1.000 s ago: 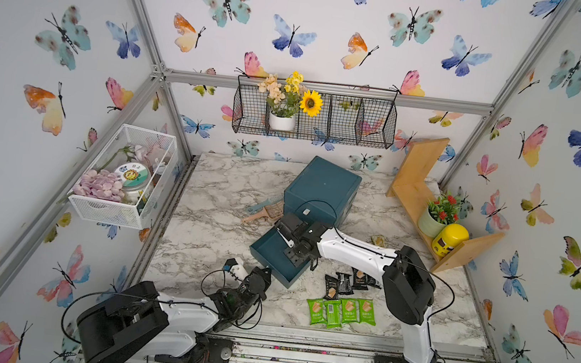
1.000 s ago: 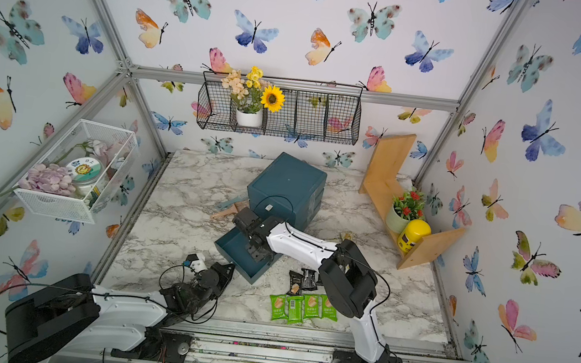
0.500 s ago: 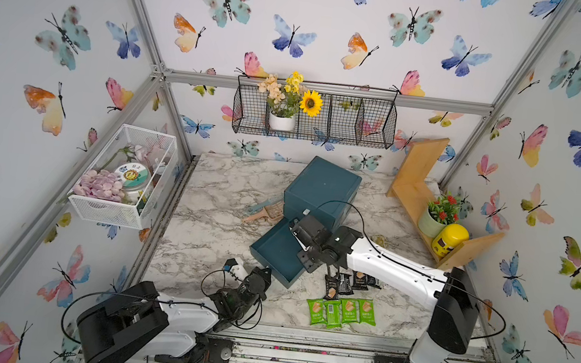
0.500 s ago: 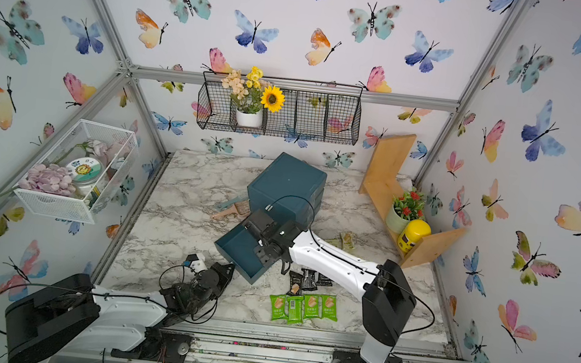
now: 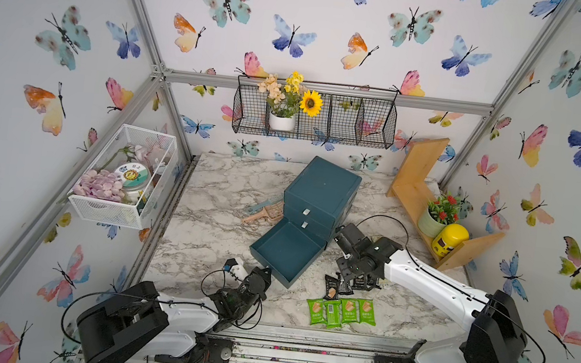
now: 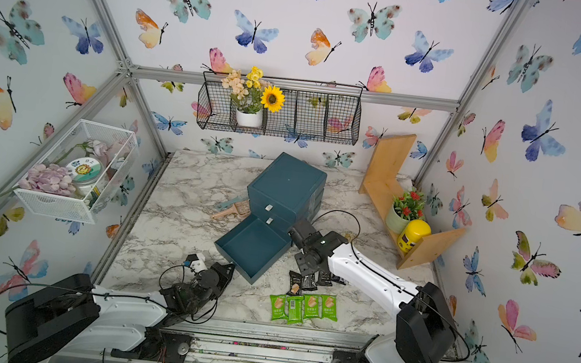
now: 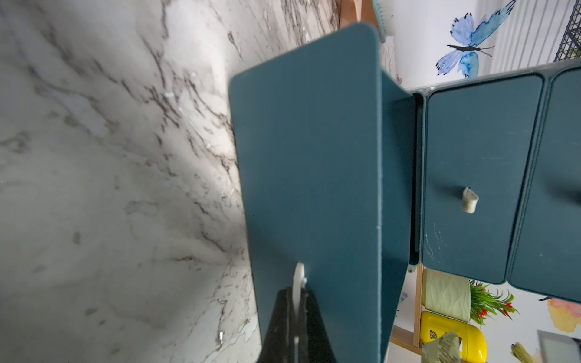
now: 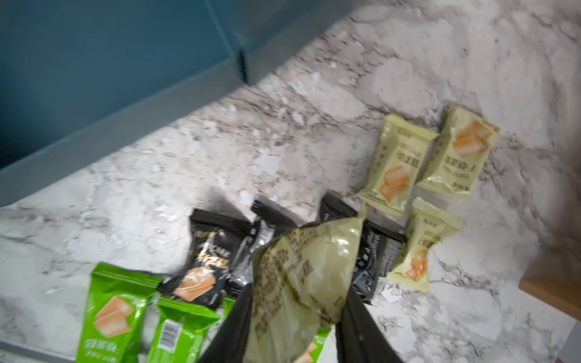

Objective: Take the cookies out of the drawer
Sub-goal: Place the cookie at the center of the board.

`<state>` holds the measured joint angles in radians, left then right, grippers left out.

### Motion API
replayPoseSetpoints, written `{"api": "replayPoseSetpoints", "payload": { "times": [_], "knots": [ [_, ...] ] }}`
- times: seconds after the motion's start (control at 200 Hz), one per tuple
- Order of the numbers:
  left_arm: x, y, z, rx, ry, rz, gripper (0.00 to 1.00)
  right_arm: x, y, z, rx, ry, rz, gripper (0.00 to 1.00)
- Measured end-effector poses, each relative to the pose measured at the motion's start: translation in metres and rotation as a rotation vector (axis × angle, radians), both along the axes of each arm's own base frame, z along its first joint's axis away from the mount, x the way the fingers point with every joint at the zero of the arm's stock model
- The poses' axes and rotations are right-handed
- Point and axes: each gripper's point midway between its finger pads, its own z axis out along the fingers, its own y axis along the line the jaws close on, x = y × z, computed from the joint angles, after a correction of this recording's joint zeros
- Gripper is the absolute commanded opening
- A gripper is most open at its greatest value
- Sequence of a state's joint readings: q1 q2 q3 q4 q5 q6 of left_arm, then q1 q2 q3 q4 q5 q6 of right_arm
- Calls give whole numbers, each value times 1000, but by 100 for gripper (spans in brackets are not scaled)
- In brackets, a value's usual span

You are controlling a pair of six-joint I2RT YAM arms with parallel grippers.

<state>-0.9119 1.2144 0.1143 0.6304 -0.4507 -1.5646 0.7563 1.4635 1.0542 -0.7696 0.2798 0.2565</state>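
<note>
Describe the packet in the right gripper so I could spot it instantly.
Find the open teal drawer; beside it, the right gripper hangs over the black packets. Its fingers pinch a pale yellow packet, the only one lifted off the marble.

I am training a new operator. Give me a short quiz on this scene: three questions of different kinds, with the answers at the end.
1. Choose one: the right gripper holds A) a red packet, B) a pale yellow packet, C) nothing.
2. True or false: the open drawer has packets inside it.
3. How many green packets lie side by side in a row?
Key: 1 B. 2 False; it looks empty in both top views. 3 Four.
</note>
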Motion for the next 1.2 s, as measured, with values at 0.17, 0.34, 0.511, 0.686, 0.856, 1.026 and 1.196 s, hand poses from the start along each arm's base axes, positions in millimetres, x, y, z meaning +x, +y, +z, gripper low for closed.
{"api": "replayPoseSetpoints", "payload": {
  "times": [0.17,0.34,0.511,0.686,0.856,1.026,1.196],
  "knots": [
    [0,0,0,0,-1,0,0,21,-15,-9,27,-10,-48,23],
    [0,0,1,-1,-1,0,0,38,-10,-26,23,-15,-36,23],
    [0,0,1,-1,-1,0,0,48,-6,-43,11,-9,-26,23],
    [0,0,1,-1,-1,0,0,59,-1,-45,33,-42,-30,26],
    [0,0,1,-1,-1,0,0,59,-4,-60,19,-25,-33,35],
    [0,0,1,-1,-1,0,0,57,-6,-63,12,-18,-31,48],
    [0,0,1,0,-1,0,0,57,-5,-58,18,-29,-27,56]
  ]
}}
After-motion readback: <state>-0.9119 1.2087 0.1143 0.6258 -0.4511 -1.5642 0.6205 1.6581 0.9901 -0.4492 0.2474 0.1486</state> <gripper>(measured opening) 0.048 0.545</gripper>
